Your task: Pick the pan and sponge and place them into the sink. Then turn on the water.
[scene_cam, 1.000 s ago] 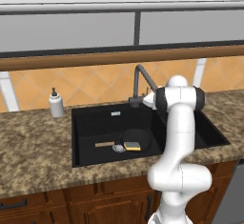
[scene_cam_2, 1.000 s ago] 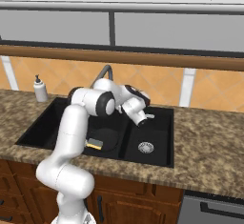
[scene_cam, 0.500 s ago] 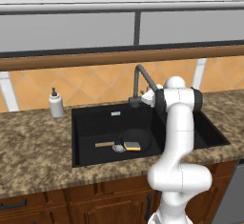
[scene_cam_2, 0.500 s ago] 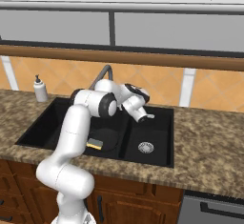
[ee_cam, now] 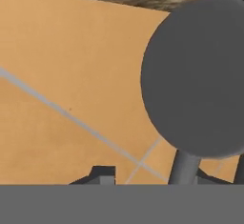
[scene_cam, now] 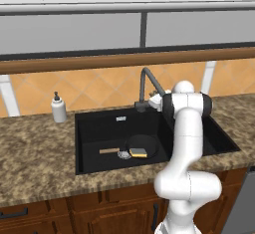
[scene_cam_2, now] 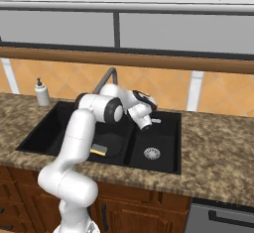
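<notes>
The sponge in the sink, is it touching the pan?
Touching. In the left base view the sponge lies on the pan, overlapping its near rim; the right base view shows it there too, inside the sink.

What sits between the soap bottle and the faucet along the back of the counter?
Nothing: bare granite counter runs from soap bottle to faucet, as the left base view shows.

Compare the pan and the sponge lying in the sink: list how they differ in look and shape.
The pan is round, black and shallow; the sponge is a small flat rectangular block showing a yellow face. The pan is clearly the larger, and the sponge sits at its front edge. Both lie in the left basin of the sink, and the gripper holds neither.
</notes>
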